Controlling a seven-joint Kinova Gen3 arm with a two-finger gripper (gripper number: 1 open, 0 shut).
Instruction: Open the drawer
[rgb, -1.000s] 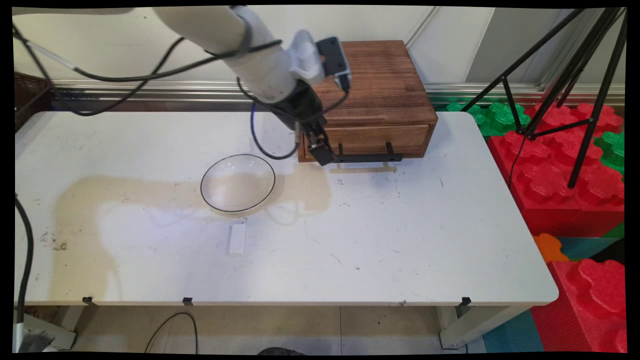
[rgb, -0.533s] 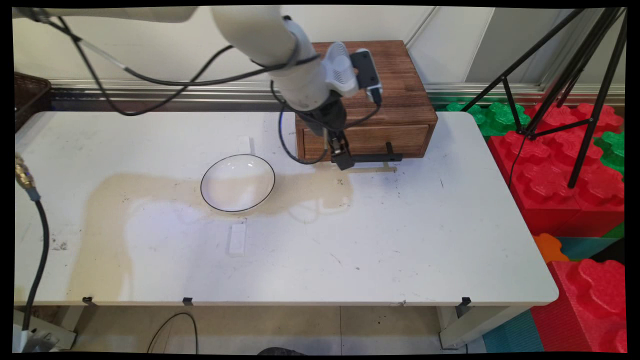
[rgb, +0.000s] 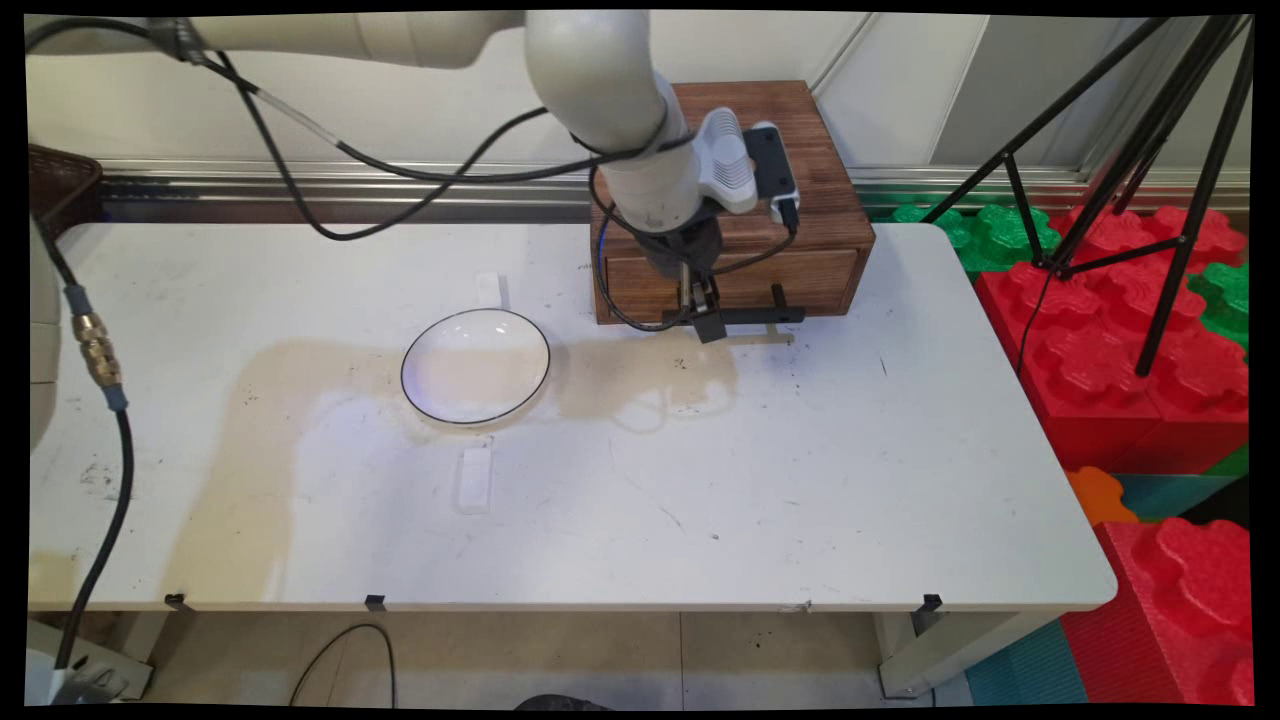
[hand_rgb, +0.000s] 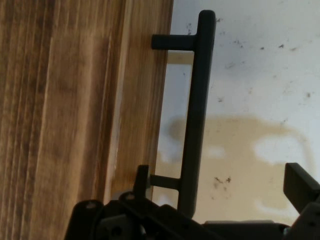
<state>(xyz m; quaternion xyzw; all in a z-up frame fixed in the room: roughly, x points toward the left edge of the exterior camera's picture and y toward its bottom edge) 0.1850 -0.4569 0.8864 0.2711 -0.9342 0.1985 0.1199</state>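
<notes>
Gripper (rgb: 707, 322) has travelled right along the drawer (rgb: 735, 280) front to the handle's (hand_rgb: 194, 125) left end; jaws spread, straddling the bar; nothing pinched yet.

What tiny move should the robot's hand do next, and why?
Probably close the hand on the black handle. In the hand view the bar runs between the two open fingers, one by the drawer front and one out over the table, and neither touches it. Closing looks like the only small step needed to grip it.
</notes>
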